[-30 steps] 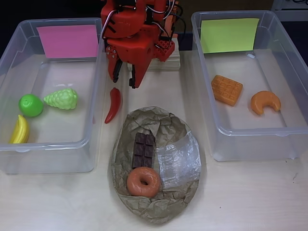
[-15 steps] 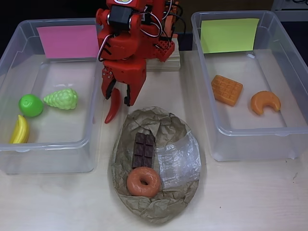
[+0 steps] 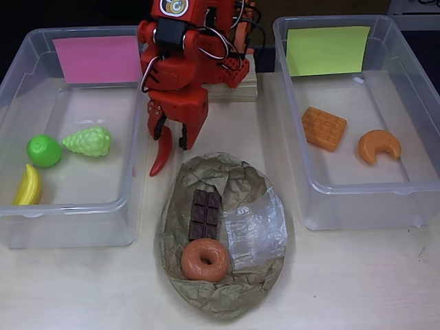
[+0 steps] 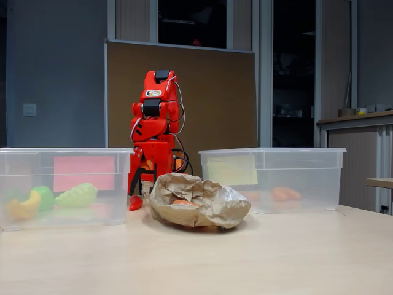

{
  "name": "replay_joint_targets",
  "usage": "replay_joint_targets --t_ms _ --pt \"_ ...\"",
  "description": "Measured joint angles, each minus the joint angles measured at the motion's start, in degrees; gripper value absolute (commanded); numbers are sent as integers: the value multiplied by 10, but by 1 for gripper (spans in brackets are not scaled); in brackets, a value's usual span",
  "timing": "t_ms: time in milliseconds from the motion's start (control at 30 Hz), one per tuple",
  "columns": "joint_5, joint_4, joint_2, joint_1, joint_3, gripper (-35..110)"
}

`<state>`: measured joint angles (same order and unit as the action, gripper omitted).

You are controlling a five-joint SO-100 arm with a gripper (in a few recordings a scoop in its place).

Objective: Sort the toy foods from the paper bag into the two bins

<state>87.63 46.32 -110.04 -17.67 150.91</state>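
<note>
red two-finger claw [image 3: 172,140]: fingers apart, straddling top of glossy red plastic chili [image 3: 162,152] on table, neither clearly touching | chili at 11 o'clock of crumpled brown paper bag [image 3: 237,182] | bag holds brown chocolate bar [image 3: 205,214], orange-brown donut [image 3: 204,259]

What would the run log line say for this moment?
gripper: jaws open astride chili on table | pink bin: apple, grapes, banana | green bin: waffle, croissant | bag: chocolate, donut
</note>
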Motion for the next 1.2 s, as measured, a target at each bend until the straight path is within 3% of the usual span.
replay_joint_targets --t_ms 333,567,667,833,1200 --pt "-11 -51 54 0 10 28" --pt "-4 -32 71 16 9 24" --pt "20 -36 81 35 9 19" --pt "69 -26 99 76 9 0" --pt "159 33 48 155 9 0"
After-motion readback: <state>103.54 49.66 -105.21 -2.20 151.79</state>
